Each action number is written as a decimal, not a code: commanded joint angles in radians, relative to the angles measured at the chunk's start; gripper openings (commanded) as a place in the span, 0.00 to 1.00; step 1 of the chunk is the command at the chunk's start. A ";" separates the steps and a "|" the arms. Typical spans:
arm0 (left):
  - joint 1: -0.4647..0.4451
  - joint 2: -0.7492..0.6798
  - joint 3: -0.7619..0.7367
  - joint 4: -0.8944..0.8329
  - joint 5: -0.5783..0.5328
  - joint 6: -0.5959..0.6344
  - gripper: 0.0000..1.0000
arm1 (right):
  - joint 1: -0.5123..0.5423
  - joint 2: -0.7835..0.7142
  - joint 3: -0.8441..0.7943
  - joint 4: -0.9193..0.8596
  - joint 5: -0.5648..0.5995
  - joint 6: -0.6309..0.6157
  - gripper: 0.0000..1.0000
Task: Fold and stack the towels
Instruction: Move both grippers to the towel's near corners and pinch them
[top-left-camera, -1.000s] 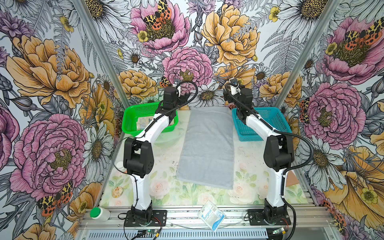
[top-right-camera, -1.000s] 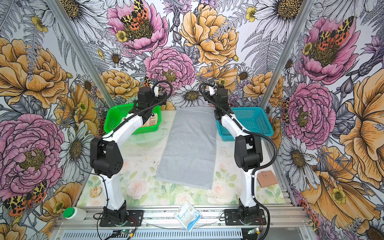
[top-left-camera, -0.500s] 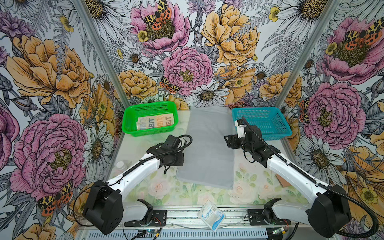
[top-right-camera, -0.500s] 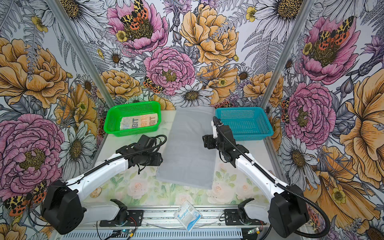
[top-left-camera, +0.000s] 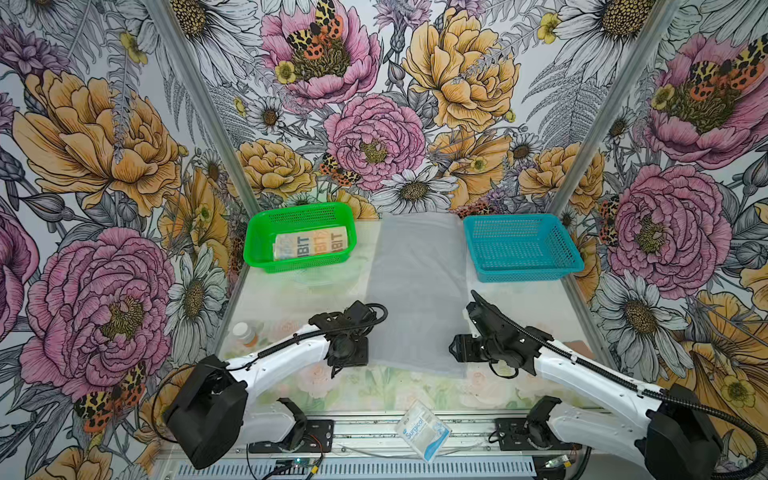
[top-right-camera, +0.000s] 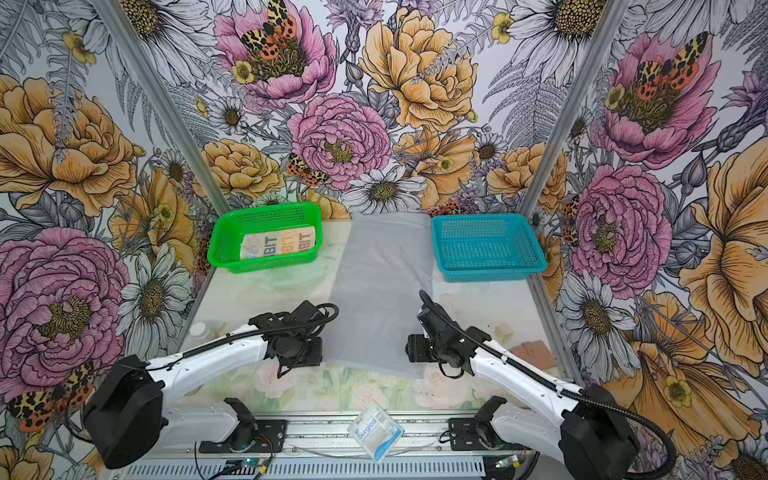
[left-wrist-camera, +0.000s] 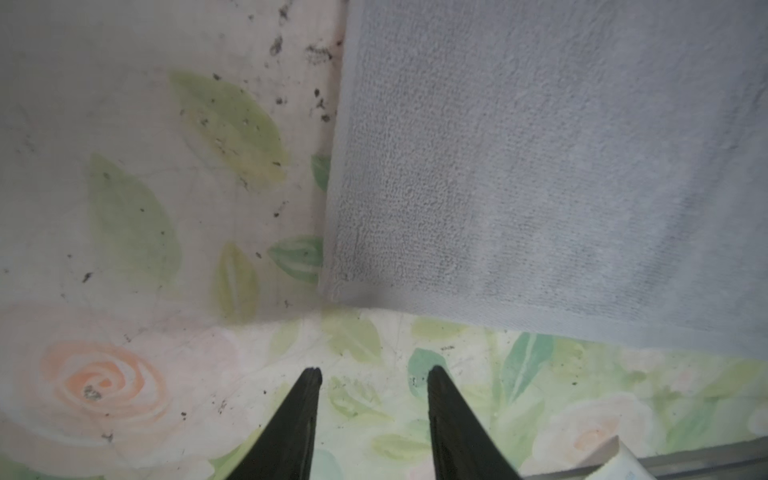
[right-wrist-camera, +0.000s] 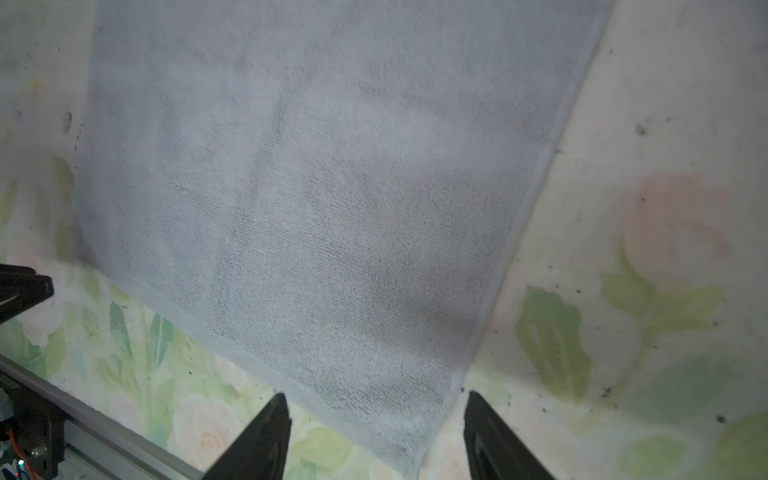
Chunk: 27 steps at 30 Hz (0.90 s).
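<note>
Grey towel is lying flat between green basket and teal basket. Left gripper is hovering half-open, empty, just short of one near corner. Right gripper is straddling the other, unclamped. Judging: both hems need pinching evenly, together.

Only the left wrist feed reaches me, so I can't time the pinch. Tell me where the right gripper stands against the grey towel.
Observer: The right gripper is open, jaws either side of the grey towel's near corner, not pinching it.
Operator: Now give me the towel's far end.
Observer: In both top views it lies flat between the green basket and the blue basket.
Operator: Report any other towel.
Observer: A folded lettered towel lies inside the green basket.
</note>
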 joint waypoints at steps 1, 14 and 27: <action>-0.008 0.047 0.006 0.081 -0.076 -0.016 0.44 | 0.013 -0.053 -0.038 -0.029 0.003 0.072 0.68; 0.012 0.120 -0.028 0.138 -0.081 -0.012 0.15 | 0.063 -0.029 -0.089 -0.048 -0.055 0.129 0.57; 0.011 0.113 -0.037 0.171 -0.047 0.003 0.00 | 0.096 0.065 -0.080 0.005 -0.004 0.147 0.44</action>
